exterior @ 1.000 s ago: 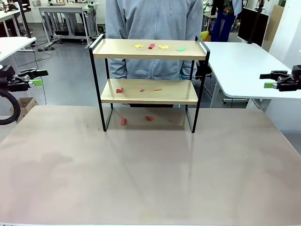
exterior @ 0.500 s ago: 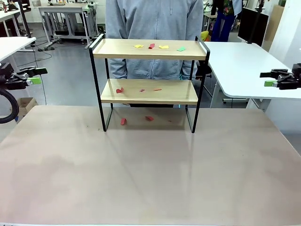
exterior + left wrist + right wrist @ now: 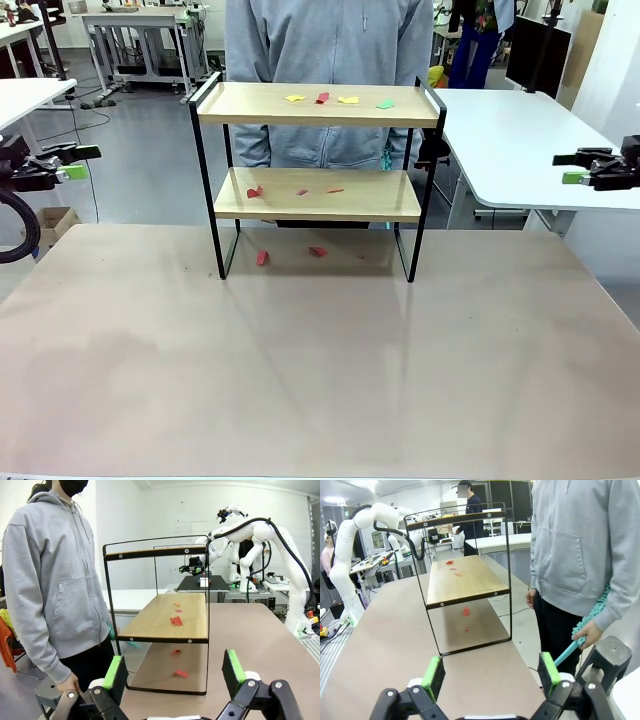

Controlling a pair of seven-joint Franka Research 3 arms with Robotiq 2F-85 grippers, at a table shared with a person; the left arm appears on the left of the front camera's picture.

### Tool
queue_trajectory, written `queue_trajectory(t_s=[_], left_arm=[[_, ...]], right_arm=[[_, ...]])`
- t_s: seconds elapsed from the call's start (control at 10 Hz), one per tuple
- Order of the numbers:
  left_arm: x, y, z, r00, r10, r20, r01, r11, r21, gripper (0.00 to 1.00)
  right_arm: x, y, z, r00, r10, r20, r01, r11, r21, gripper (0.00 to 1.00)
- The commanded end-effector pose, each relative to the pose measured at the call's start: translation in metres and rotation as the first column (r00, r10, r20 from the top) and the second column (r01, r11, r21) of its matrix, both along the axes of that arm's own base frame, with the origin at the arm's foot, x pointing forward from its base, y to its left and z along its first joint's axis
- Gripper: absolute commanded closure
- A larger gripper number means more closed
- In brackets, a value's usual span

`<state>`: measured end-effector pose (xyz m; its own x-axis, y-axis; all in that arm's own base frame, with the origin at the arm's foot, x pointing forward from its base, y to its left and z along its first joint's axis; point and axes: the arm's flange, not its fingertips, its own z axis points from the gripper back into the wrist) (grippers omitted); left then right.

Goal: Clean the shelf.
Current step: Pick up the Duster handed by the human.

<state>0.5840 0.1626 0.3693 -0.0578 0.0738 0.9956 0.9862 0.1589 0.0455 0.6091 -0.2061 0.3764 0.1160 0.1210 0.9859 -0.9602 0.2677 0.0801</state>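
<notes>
- Bench [image 3: 320,380]: pale wood-grain top.
- Red paper scrap [image 3: 262,258]: on the bench, far middle.
- Second red scrap [image 3: 317,251]: near the first, to its right.
- Person in grey hoodie [image 3: 330,40]: standing at the far side.
- Teal duster [image 3: 592,612]: fluffy, at the person's side.
- White table [image 3: 510,130]: far right.
- Another white table [image 3: 25,95]: far left.

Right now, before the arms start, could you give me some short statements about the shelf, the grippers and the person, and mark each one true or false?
1. Red scraps lie on the table under the shelf. True.
2. The shelf's top board is bare. False: yellow, red and green scraps lie on it.
3. The left gripper and the right gripper are both open and hold nothing. True.
4. The person holds nothing. False: one hand grips a teal duster.
</notes>
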Motion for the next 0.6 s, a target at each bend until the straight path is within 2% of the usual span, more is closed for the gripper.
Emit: queue_trajectory(t_s=[0.0,0.5], left_arm=[[0.0001,-0.0001,0.0019,1.000,0.005,0.015,-0.006,1.000,0.006,0.00],[0.0001,-0.0001,0.0019,1.000,0.005,0.015,-0.006,1.000,0.006,0.00]], right_arm=[[-0.0005,0.0012,0.0008,1.000,0.002,0.012,-0.002,1.000,0.000,0.00],[-0.0005,0.0012,0.0008,1.000,0.002,0.012,-0.002,1.000,0.000,0.00]])
